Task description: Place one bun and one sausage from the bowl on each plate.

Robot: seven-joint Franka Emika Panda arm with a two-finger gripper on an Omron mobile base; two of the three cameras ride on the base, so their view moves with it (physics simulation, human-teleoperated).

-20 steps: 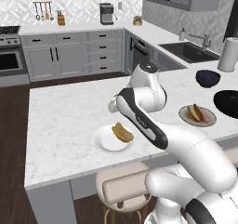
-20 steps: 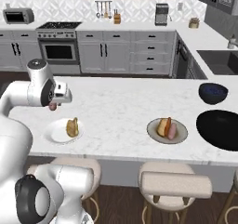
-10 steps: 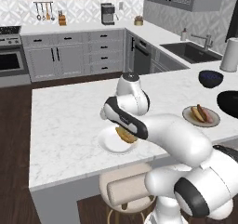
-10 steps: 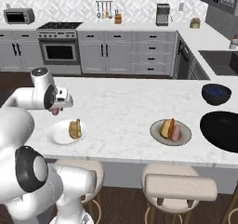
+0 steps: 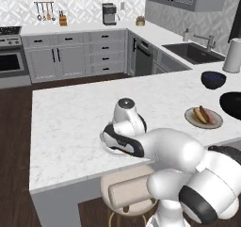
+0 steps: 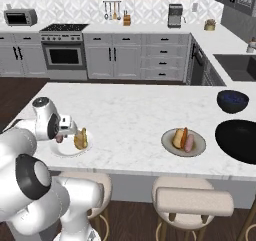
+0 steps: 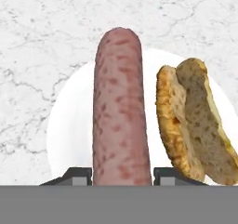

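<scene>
Jaws clamped on sausage (image 7: 121,111), its long axis running to 12 o'clock in hand view, over white plate (image 7: 69,125); bun (image 7: 195,125) lies at 3 o'clock, alongside.

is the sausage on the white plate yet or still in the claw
Still in the claw: the sausage stands between the two fingertips, over the white plate, beside the bun. Whether its far end touches the plate, cannot tell.

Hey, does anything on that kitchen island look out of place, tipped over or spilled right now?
Nothing is spilled or damaged. The gripper is shut on a sausage over the white plate, beside the bun on it. The other plate holds its bun and sausage, near the black bowl.
</scene>
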